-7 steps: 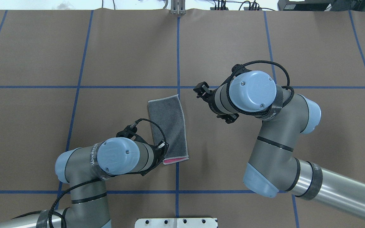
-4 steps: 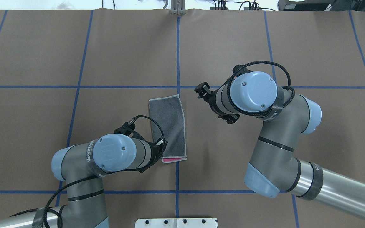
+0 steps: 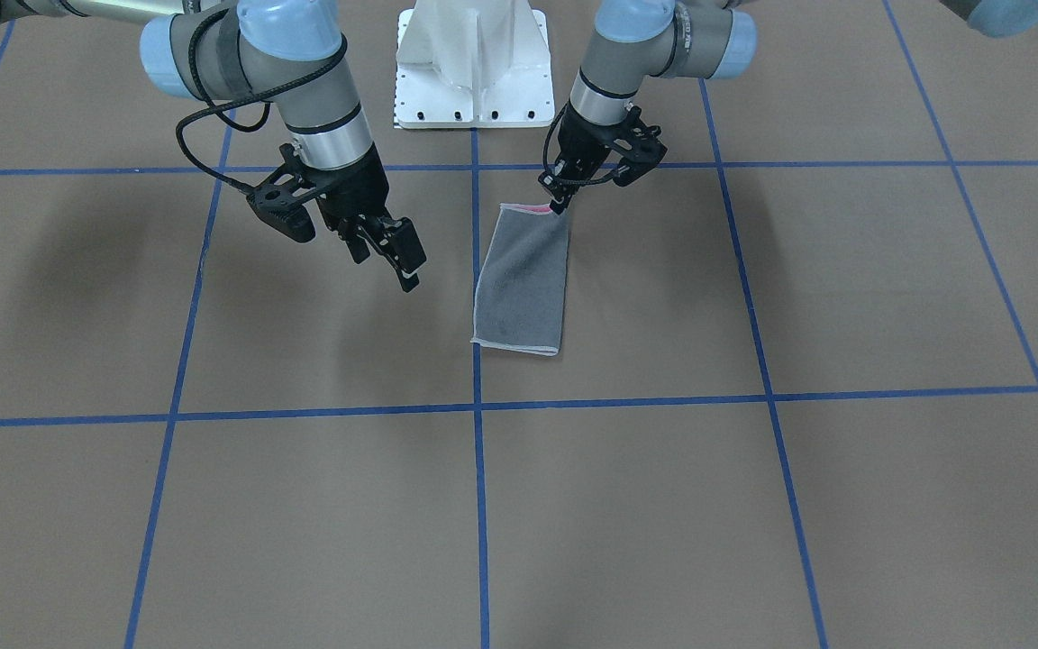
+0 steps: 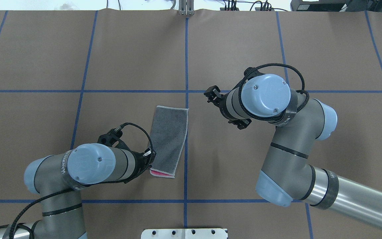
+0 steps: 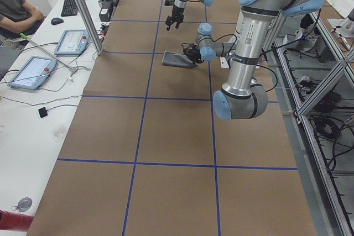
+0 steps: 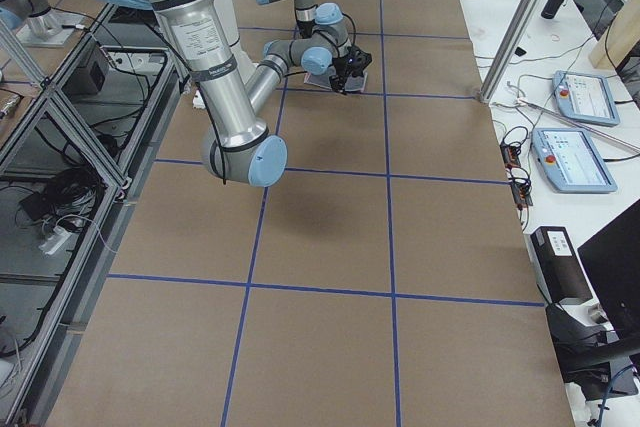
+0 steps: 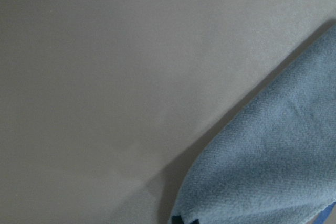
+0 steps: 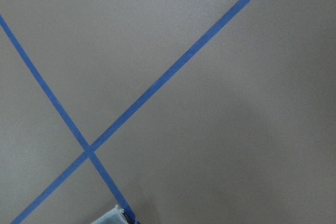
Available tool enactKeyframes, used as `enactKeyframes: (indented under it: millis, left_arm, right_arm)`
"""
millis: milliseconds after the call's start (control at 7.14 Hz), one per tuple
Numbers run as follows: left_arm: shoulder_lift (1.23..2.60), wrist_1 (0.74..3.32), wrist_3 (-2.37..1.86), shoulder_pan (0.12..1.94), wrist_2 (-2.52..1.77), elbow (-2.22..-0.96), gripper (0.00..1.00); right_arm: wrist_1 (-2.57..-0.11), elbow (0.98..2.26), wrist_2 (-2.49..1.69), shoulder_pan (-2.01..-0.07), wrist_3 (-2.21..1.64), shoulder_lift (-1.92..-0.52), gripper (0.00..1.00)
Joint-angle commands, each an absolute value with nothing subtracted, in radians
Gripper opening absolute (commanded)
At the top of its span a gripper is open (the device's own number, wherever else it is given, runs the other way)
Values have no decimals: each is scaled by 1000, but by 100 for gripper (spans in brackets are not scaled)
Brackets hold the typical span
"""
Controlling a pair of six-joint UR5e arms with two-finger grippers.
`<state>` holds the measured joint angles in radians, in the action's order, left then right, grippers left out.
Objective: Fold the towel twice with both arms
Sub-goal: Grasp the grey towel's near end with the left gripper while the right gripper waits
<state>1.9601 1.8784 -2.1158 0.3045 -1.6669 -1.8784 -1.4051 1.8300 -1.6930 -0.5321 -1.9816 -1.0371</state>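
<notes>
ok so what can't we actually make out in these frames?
Left hand fingertips: in the overhead view, hidden under its own wrist; the left wrist view shows only towel and table.
Towel's pink face: only a sliver shows at the near end; the grey layer covers the rest.
Pale corner in the right wrist view: cut off by the bottom edge, unidentifiable.
Right hand: too small in both side views to judge.

Towel (image 3: pixel 522 279) lies flat on table (image 3: pixel 681 505) as a narrow strip, grey face up, with a pink sliver at the robot-side end. Left gripper (image 3: pixel 559 200) is at that end's corner, apparently pinching it. Right gripper (image 3: pixel 384 254) hangs above the table, fingers parted, well apart from towel.
</notes>
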Motion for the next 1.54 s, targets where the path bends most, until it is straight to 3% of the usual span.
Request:
enactKeyframes:
  millis: [0,700,1260,1400]
  left_arm:
    - [1965,1878,-2114,307,-1667,-1891,99]
    - [1947,1902,-2043,314,-1658,-1899,88]
    - [1823,2271,-2087,333,-1623,-1872,86]
    - [1827,2404,-2120,330,-1612,-1792,86]
  right_arm:
    - [-1405,1833,-1698,-538,-1982,-1037,100]
    - [-1420,1842,-1707,-545,-1982,-1032,100]
    - [-1420,1842,-1706,-543,-1982,-1031,100]
    - [-1420,1841,-1706,-543,-1982,-1031,100]
